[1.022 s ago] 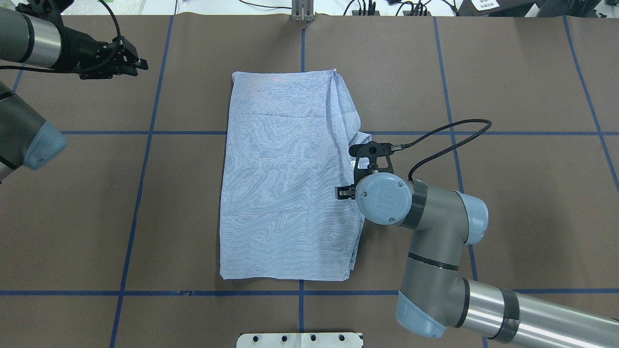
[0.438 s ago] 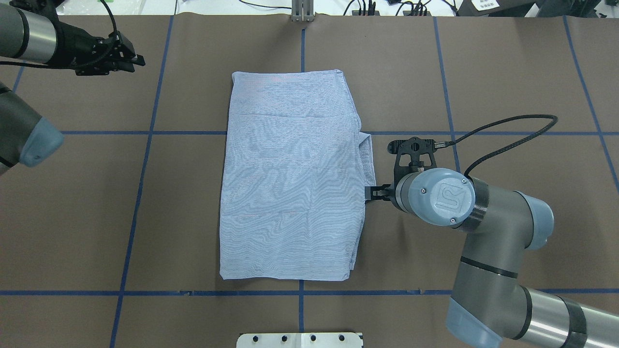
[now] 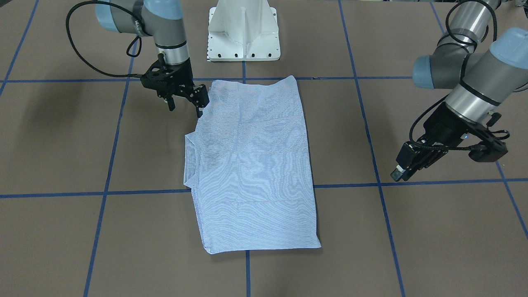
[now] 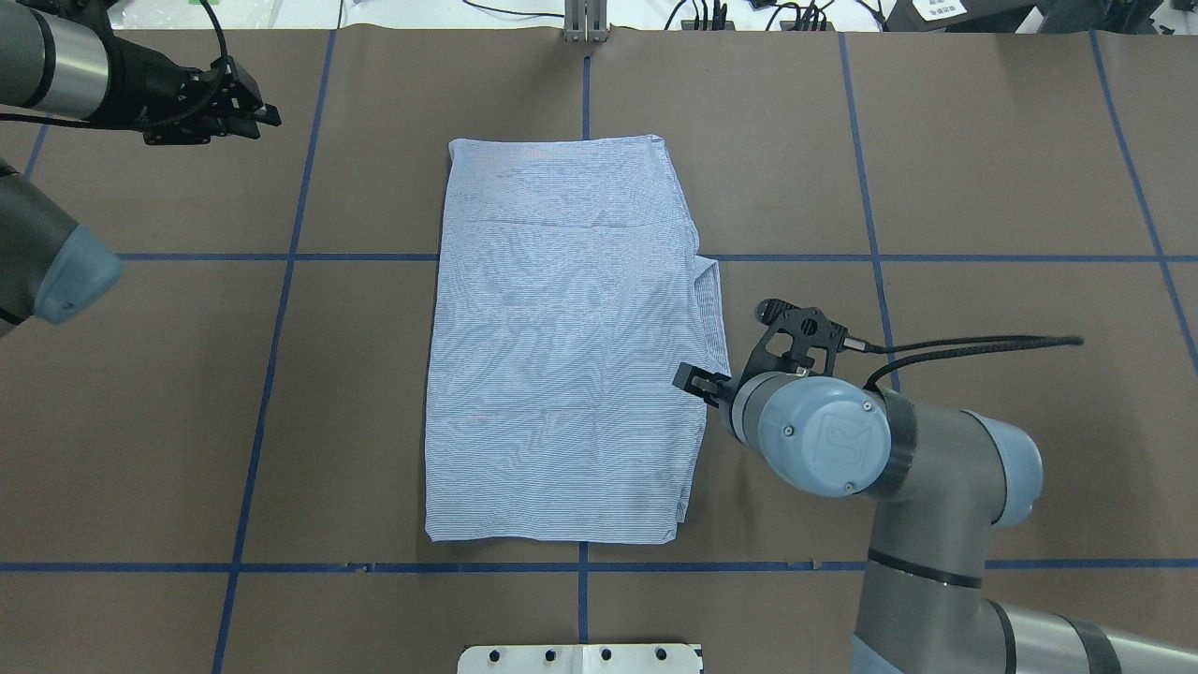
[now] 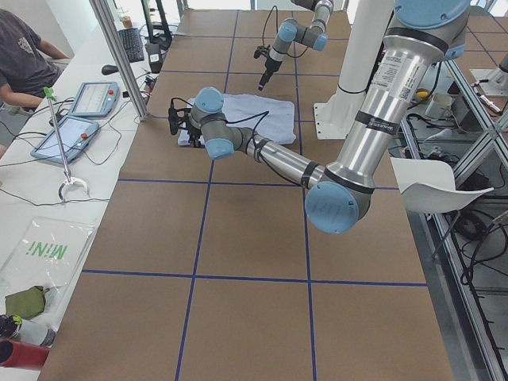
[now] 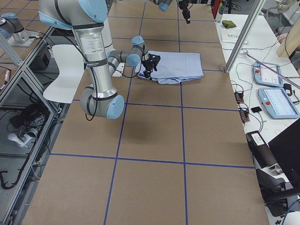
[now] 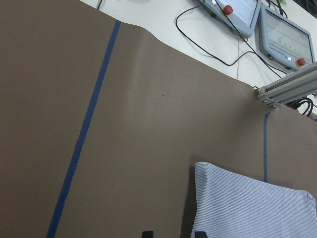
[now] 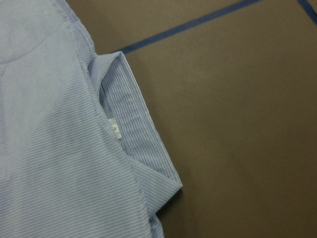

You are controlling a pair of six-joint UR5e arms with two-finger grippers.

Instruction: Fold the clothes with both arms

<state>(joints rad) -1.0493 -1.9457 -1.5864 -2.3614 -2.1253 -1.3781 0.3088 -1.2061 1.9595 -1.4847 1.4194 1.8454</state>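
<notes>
The light blue striped shirt (image 4: 562,356) lies folded into a tall rectangle in the middle of the brown table (image 4: 983,187). It also shows in the front view (image 3: 255,173). Its collar (image 8: 141,148) with the white neck label (image 8: 114,128) sticks out at the shirt's right edge (image 4: 713,309). My right gripper (image 4: 702,384) is open and empty. It hovers at that edge just nearer the robot than the collar, fingers spread in the front view (image 3: 185,109). My left gripper (image 4: 267,117) is open and empty, far off by the table's far left, well clear of the shirt (image 7: 252,208).
Blue tape lines (image 4: 281,374) divide the table into squares. The white pedestal base (image 3: 243,37) stands at the near edge. An aluminium post (image 4: 585,23), cables and teach pendants (image 7: 277,29) lie beyond the far edge. A seated person (image 5: 24,55) is at the side bench.
The raised fold on the shirt's right side now lies flat. My right gripper rose a little, still at the shirt's edge by the collar. My left gripper barely moved.
</notes>
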